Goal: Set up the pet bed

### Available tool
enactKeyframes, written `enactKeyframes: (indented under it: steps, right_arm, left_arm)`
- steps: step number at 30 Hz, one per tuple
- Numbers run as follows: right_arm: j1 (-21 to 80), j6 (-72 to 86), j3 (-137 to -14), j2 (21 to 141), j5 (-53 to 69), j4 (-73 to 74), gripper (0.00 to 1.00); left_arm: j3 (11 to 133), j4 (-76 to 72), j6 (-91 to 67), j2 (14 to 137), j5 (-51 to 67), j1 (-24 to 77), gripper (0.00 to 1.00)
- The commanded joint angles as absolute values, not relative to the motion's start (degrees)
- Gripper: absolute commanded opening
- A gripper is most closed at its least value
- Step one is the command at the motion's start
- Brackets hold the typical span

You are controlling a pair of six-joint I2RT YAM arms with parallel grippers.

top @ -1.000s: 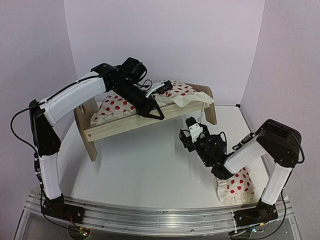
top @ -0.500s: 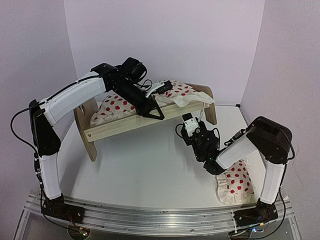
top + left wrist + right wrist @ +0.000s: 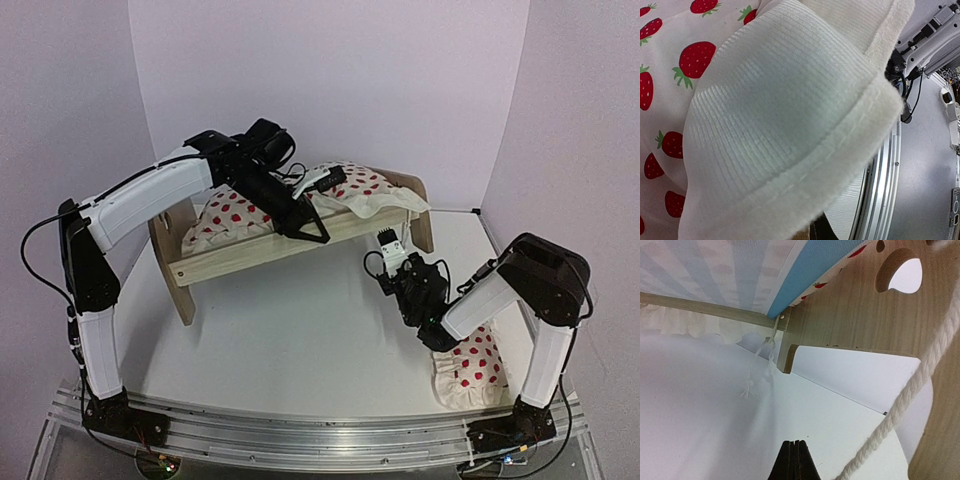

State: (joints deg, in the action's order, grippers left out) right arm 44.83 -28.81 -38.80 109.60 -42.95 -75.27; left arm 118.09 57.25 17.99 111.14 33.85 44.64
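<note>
At 11 o'clock on the white bench [image 3: 300, 330]: light plywood pet bed [image 3: 250, 255], draped with cream strawberry-print blanket [image 3: 235, 212]. Left gripper [image 3: 310, 228] over its near rail, jaws hidden by cloth, cannot tell. Right gripper [image 3: 794, 457] at 2 o'clock beside the bed's end board, jaws together, nothing between.

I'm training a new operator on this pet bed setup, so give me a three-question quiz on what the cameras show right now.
1. Fill in: in the right wrist view, the mattress has blue and white ____.
2. True or false: the right gripper is shut and holds nothing.
3. Where does the strawberry-print pillow lie?
A. on the mattress
B. on the table, near the right arm's base
C. in the right gripper

Key: 1 stripes; 2 true; 3 B.
</note>
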Motion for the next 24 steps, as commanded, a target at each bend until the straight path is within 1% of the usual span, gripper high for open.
enactKeyframes:
  steps: [1, 3, 8, 12, 20, 24]
  right_arm:
    - [47.38, -23.86, -35.10, 103.91, -42.61, -79.29, 0.00]
    - [48.58, -20.42, -32.51, 101.09, -41.46, -76.50, 0.00]
    - [53.35, -8.44, -27.94, 92.52, -36.16, -55.49, 0.00]
    - [54.59, 1.52, -22.84, 88.96, -31.76, -53.28, 0.00]
    - [54.67, 6.67, -18.67, 86.14, -28.20, -52.39, 0.00]
    - [54.65, 8.54, -17.73, 83.07, -25.81, -47.10, 0.00]
  left_arm:
    - [118.78, 41.44, 21.73, 103.16, 36.63, 43.62, 0.00]
    - [117.69, 40.95, 22.19, 103.34, 36.80, 43.42, 0.00]
    - [113.82, 38.94, 24.37, 103.72, 36.04, 42.75, 0.00]
    - [110.32, 38.03, 26.02, 104.29, 35.33, 41.60, 0.00]
    - [107.66, 36.30, 27.35, 105.28, 34.99, 41.45, 0.00]
    - [103.90, 35.57, 28.90, 105.13, 34.15, 41.49, 0.00]
